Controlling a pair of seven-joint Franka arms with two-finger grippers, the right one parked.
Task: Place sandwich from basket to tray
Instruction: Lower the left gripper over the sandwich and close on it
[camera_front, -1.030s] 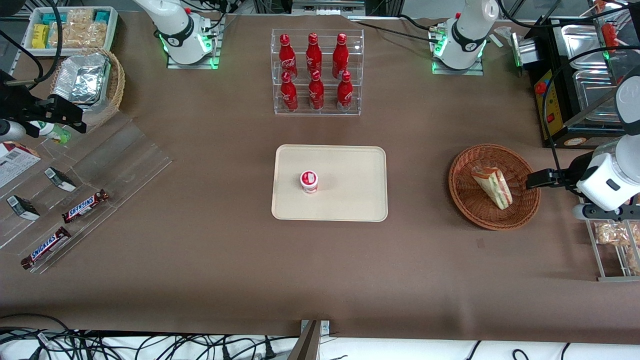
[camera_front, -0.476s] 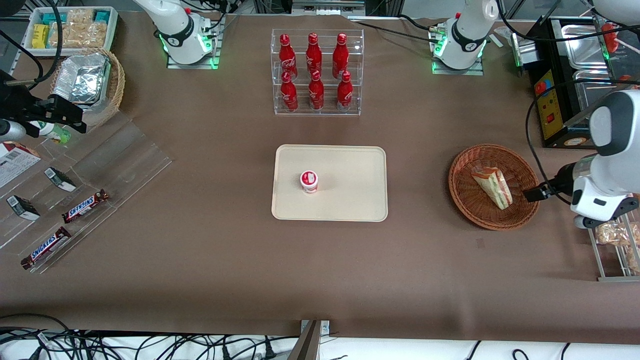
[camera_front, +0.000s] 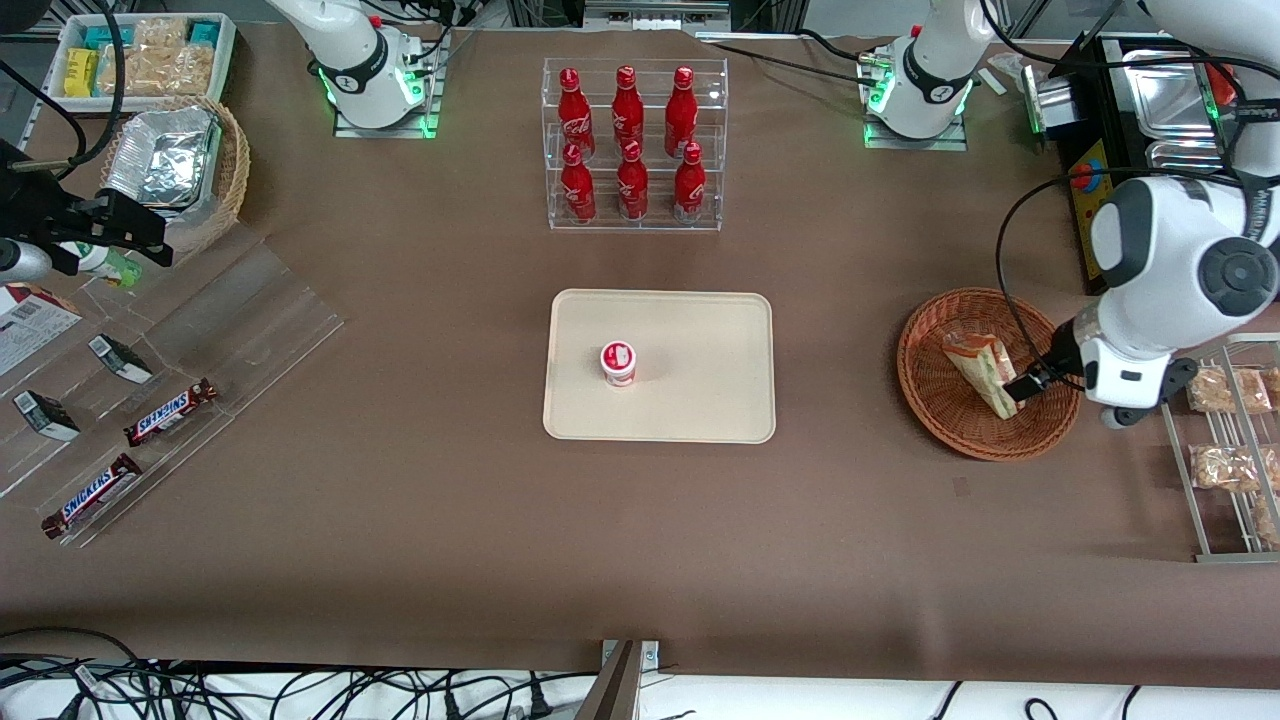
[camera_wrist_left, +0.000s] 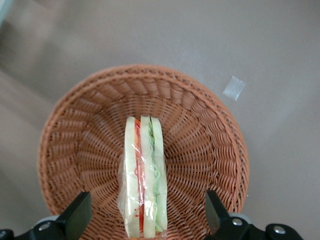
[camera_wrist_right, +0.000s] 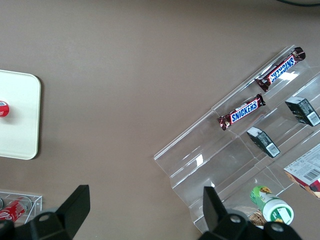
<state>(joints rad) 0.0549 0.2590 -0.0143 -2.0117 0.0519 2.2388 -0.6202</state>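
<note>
My end effector (camera_wrist_left: 144, 225), fingers spread wide and holding nothing, hangs over the basket (camera_front: 930, 395) at the working arm's end of the bench, one fingertip (camera_wrist_left: 76, 216) to each side of the sandwich (camera_wrist_left: 144, 175). The wedge lies inside the basket on its woven floor, standing on edge, pale bread outermost and green and red filling between, all under clear wrap. I judge it light and soft: the bread would crush under a hard squeeze, and the film looks slick enough to slide. The best hold looks to be across the two flat bread faces at the thick end, closing gently. The tray (camera_front: 735, 400), mid-bench, carries a small red-lidded cup (camera_front: 618, 362) with bare room beside it.
</note>
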